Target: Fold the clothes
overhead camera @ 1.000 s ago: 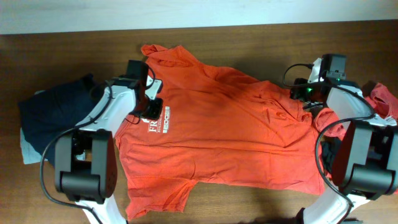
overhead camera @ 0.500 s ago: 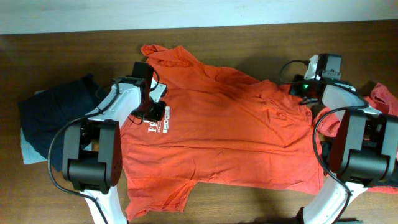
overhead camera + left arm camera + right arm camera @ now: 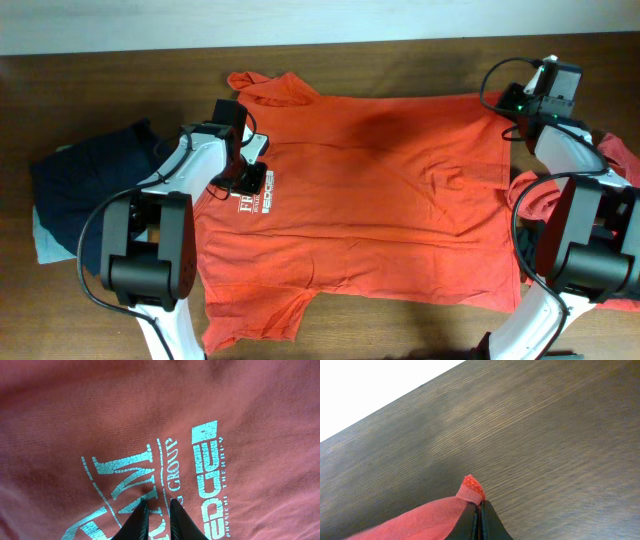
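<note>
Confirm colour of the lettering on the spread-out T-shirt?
White lettering on the orange-red T-shirt; shows best in the left wrist view.

Dark wood-grain table [image 3: 400, 60] w/ white strip [image 3: 300, 20] along far edge, even light.

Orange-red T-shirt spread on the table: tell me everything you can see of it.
The T-shirt is soft orange-red cloth, short-sleeved, lying front up and mostly flat with light wrinkles on the brown wooden table. White cracked lettering is printed on the chest. The right pincer is shut on one hem corner. The left pincer, nearly closed, presses on the lettering, not pinching any cloth.
</note>
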You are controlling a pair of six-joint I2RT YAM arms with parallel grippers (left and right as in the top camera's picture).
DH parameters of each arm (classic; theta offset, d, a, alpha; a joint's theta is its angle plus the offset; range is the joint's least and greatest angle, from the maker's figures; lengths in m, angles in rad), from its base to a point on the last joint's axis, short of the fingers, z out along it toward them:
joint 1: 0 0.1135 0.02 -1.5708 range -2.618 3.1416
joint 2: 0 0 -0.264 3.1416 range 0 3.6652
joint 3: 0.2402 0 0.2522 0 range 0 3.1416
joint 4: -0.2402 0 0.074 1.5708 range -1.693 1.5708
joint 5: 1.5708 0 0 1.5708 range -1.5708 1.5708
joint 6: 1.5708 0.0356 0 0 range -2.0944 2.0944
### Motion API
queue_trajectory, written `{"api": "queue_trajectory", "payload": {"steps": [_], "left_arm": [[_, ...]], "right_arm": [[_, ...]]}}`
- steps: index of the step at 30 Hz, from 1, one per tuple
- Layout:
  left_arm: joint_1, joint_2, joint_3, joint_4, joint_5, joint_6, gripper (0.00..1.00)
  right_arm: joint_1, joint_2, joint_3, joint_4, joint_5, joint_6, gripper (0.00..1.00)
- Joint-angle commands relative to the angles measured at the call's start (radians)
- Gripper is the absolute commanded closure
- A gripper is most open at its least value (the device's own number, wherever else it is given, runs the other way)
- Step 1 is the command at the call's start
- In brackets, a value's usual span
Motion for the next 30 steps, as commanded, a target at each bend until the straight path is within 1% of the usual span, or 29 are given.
{"api": "queue_trajectory", "payload": {"steps": [1,3,4,5,6,7,8,10,11,12,13,14,15,16,17,18,19,22,23,25,26,28,30], "left_arm": [[-0.007,0.101,-0.042,0.021,0.004,0.016,0.85],[-0.007,0.101,-0.042,0.021,0.004,0.016,0.84],[-0.007,0.101,-0.042,0.021,0.004,0.016,0.84],[-0.007,0.101,-0.042,0.022,0.004,0.016,0.84],[-0.007,0.101,-0.042,0.021,0.004,0.016,0.84],[-0.007,0.101,-0.042,0.022,0.004,0.016,0.83],[-0.007,0.101,-0.042,0.023,0.004,0.016,0.76],[-0.007,0.101,-0.042,0.024,0.004,0.016,0.70],[-0.007,0.101,-0.042,0.024,0.004,0.016,0.61],[-0.007,0.101,-0.042,0.024,0.004,0.016,0.58],[-0.007,0.101,-0.042,0.024,0.004,0.016,0.56],[-0.007,0.101,-0.040,0.022,0.004,0.016,0.61],[-0.007,0.100,-0.033,0.012,0.004,0.016,0.70],[-0.007,0.098,-0.018,-0.005,0.004,0.016,0.75],[-0.005,0.088,0.023,-0.043,-0.003,0.016,0.77],[-0.004,0.079,0.047,-0.061,-0.009,0.016,0.78],[-0.004,0.064,0.084,-0.084,-0.026,0.016,0.79],[-0.005,0.000,0.213,-0.112,-0.079,0.017,0.79],[-0.004,-0.029,0.281,-0.097,-0.094,0.017,0.78],[-0.004,-0.040,0.363,-0.036,-0.111,0.027,0.78],[-0.004,-0.040,0.376,0.010,-0.112,0.048,0.78],[-0.002,-0.031,0.375,0.092,-0.110,0.061,0.86],[-0.002,-0.011,0.375,0.135,-0.109,0.061,0.92]], "right_arm": [[-0.004,0.007,0.017,0.015,0.103,0.013,0.96],[-0.007,0.010,0.017,0.026,0.103,0.013,0.96],[-0.008,0.010,0.017,0.028,0.101,0.014,0.89],[-0.008,0.010,0.017,0.029,0.101,0.013,0.70],[-0.008,0.010,0.017,0.028,0.100,0.013,0.23],[-0.008,0.010,0.017,0.025,0.098,0.013,0.13],[-0.009,0.004,0.018,0.012,0.098,0.013,0.07],[-0.009,-0.018,0.030,-0.044,0.080,0.013,0.04],[-0.009,-0.037,0.046,-0.097,0.031,0.008,0.04],[-0.009,-0.049,0.056,-0.130,0.002,0.001,0.04],[-0.009,-0.063,0.064,-0.168,-0.024,0.002,0.04],[-0.006,-0.090,0.073,-0.224,-0.085,0.002,0.05],[-0.005,-0.107,0.074,-0.255,-0.119,0.002,0.07],[-0.005,-0.122,0.074,-0.285,-0.146,0.002,0.12],[-0.005,-0.149,0.074,-0.342,-0.190,0.002,0.21],[-0.005,-0.159,0.074,-0.367,-0.201,0.002,0.25],[-0.004,-0.172,0.074,-0.397,-0.218,0.002,0.33],[0.010,-0.195,0.074,-0.479,-0.259,0.002,0.55],[0.023,-0.196,0.074,-0.511,-0.283,0.002,0.70],[0.067,-0.195,0.073,-0.587,-0.295,0.002,0.89],[0.090,-0.194,0.073,-0.617,-0.292,0.002,0.95],[0.146,-0.192,0.073,-0.667,-0.292,-0.011,0.96],[0.197,-0.188,0.073,-0.690,-0.277,-0.037,0.96]]}}
